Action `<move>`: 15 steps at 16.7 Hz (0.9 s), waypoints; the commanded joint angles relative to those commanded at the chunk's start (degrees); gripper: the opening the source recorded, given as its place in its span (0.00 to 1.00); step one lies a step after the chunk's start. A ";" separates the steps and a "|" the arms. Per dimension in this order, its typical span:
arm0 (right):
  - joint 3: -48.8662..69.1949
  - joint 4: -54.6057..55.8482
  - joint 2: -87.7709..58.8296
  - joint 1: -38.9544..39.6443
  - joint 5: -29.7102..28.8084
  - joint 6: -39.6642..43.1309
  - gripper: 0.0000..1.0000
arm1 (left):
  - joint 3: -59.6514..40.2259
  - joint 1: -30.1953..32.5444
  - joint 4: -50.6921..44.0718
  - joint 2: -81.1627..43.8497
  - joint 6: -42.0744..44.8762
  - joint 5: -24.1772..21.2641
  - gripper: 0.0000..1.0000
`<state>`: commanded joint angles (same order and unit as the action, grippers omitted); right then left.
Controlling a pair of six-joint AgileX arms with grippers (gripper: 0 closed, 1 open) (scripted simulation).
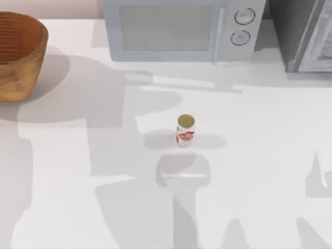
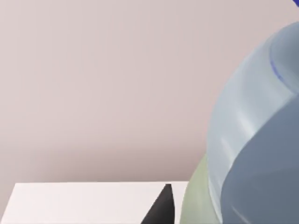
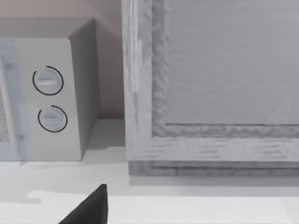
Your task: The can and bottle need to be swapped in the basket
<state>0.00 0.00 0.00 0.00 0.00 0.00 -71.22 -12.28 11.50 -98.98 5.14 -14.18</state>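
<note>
The basket (image 1: 18, 54) sits at the far left corner of the counter (image 1: 259, 155), partly cut off by the top view's edge, and what I can see of its ribbed inside holds nothing. In my left wrist view, a dark tip of my left hand (image 2: 161, 210) pokes out over a white surface before a plain wall. A rounded pale-blue shape (image 2: 254, 140) looms close beside it. I cannot tell whether this hand is apart or together. The can (image 1: 185, 130) stands upright in the middle of the counter, well apart from the basket. The microwave (image 1: 181, 28) lies beyond it at the far edge. My right hand (image 3: 88, 210) shows as a dark tip facing the microwave's two dials and a grey appliance (image 3: 224, 70) at the far right. Its state I cannot tell either.
</note>
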 joint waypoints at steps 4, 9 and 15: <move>0.00 0.00 0.00 0.00 0.00 0.00 1.00 | 0.00 0.00 0.00 0.00 0.00 0.00 0.08; 0.00 0.00 0.00 0.00 0.00 0.00 1.00 | 0.00 0.00 0.00 0.00 0.00 0.00 0.45; 0.00 0.00 0.00 0.00 0.00 0.00 1.00 | 0.00 0.00 0.00 0.00 0.00 0.00 0.90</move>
<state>0.00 0.00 0.00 0.00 0.00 0.00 -71.22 -12.28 11.50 -98.98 5.14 -14.18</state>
